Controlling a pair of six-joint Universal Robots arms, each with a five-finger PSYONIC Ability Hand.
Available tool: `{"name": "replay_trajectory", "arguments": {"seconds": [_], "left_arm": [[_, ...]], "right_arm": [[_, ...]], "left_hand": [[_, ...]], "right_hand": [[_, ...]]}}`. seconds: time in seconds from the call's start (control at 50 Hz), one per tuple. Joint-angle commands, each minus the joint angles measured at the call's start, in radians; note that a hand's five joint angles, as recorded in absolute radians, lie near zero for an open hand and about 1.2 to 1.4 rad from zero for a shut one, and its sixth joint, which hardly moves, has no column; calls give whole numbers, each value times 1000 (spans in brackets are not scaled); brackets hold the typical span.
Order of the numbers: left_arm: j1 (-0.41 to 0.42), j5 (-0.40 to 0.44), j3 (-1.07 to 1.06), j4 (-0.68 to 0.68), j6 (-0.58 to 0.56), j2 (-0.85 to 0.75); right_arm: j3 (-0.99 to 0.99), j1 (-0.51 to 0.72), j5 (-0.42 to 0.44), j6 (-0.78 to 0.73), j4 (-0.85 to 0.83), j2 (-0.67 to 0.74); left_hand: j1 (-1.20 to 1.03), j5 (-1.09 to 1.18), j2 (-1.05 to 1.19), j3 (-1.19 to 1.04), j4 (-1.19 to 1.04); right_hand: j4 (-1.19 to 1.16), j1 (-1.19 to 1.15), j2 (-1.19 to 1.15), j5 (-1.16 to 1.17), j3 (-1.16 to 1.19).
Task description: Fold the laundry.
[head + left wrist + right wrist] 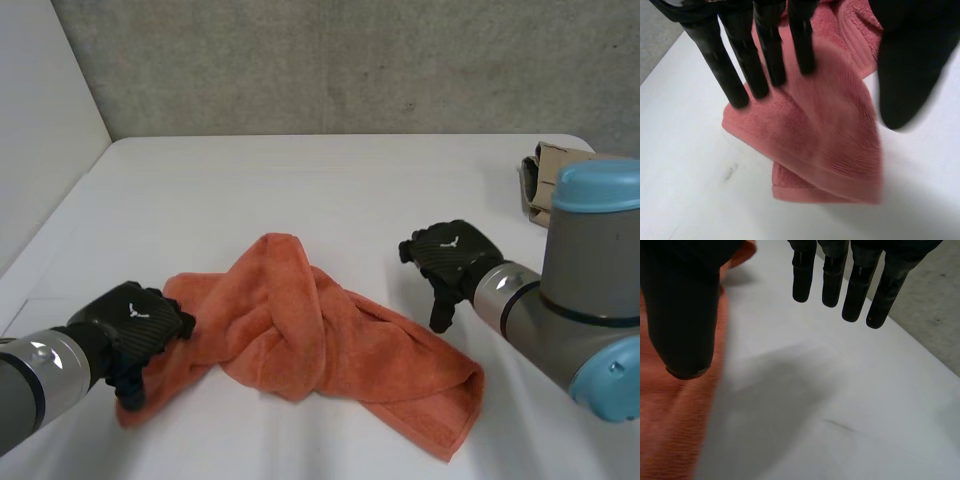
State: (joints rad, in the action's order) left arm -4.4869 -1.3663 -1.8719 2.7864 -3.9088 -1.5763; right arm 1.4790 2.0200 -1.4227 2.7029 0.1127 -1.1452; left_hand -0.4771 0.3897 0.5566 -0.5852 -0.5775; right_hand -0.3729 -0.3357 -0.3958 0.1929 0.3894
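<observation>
A grey concrete wall [350,60] stands behind a white table [330,180]. In the middle of the table, toward the near edge, an orange towel [320,340] lies crumpled and twisted into a long heap. The left hand [135,325] is at the towel's left end. Its fingers [765,50] are straight and spread over the cloth and its thumb [905,75] stands well apart, gripping nothing. Whether the fingers touch the towel cannot be told. The right hand [450,255] hangs over bare table just beside the towel's right edge, also wide, with straight fingers [832,280] and its thumb [685,315] toward the cloth. A small tan object [545,180] sits at the table's far right edge.
</observation>
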Motion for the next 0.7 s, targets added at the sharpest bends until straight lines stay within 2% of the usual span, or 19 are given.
{"name": "replay_trajectory", "arguments": {"seconds": [0.02,0.16,0.22,0.28,0.3,0.38,0.56,0.64,0.7], "left_arm": [[1,1,132,109,49,10],[12,7,243,337,215,-37],[32,35,295,387,249,-154],[67,100,368,390,252,-270],[71,117,387,387,253,-299],[83,196,470,363,253,-447],[83,351,603,351,247,-651],[95,366,637,352,244,-708],[104,366,651,352,243,-729]], "right_arm": [[40,49,-1,9,-2,-28],[90,103,8,113,-8,-53],[95,118,14,175,-15,-53],[99,126,16,265,-34,-41],[99,132,16,311,-53,-24],[101,146,14,380,-77,19],[99,148,13,413,-99,87],[93,149,7,411,-100,113],[86,152,5,410,-108,124]], "left_hand": [[275,-362,-355,384,376],[261,-348,-340,369,361],[252,-339,-331,360,352],[252,-339,-331,360,352],[252,-339,-331,360,352],[255,-342,-334,363,355],[252,-339,-331,360,352],[208,-295,-288,316,309],[56,-143,-135,164,156]], "right_hand": [[15,-22,38,-9,-31],[21,-16,44,-15,-37],[27,-11,50,-21,-43],[106,68,129,-100,-122],[198,161,221,-193,-215],[198,161,221,-193,-215],[198,161,221,-193,-215],[198,161,221,-193,-215],[-142,-179,-119,148,126]]}}
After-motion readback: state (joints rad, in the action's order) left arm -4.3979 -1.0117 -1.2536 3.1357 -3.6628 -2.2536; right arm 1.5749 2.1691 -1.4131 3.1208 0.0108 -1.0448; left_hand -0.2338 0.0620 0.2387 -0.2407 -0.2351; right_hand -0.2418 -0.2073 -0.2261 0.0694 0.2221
